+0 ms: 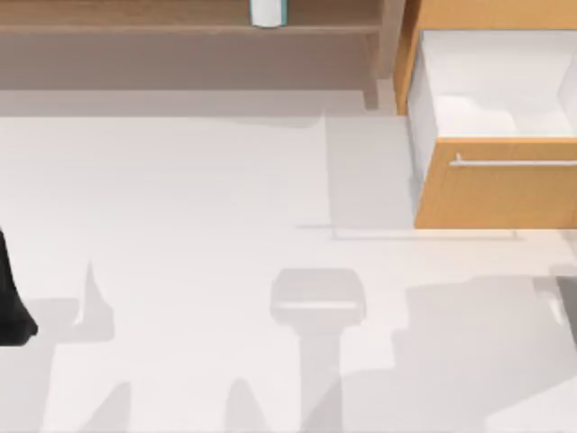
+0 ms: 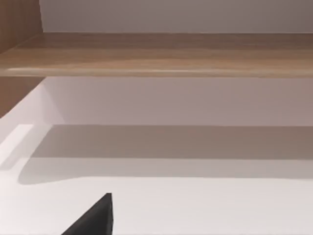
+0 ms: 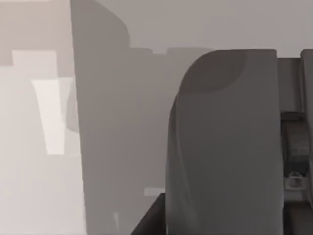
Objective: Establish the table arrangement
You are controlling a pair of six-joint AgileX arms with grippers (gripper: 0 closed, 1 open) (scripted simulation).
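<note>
Light: bright, even, from above.
Shadows: soft grey arm-shaped patches across the broad white matte table [image 1: 180, 198]; a band beneath the brown wooden shelf [image 2: 156, 54].
Glare: none.
Focus: edges slightly soft.

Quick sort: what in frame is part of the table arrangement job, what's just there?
Job:
- table, white top
- left arm, at the table's left edge

Just there:
- wooden shelf along the back
- white container on that shelf
- orange drawer cabinet, back right, drawer pulled open

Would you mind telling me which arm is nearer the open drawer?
Right. The right arm sits at the table's right edge, just below the open drawer; the left arm is at the far left edge.
</note>
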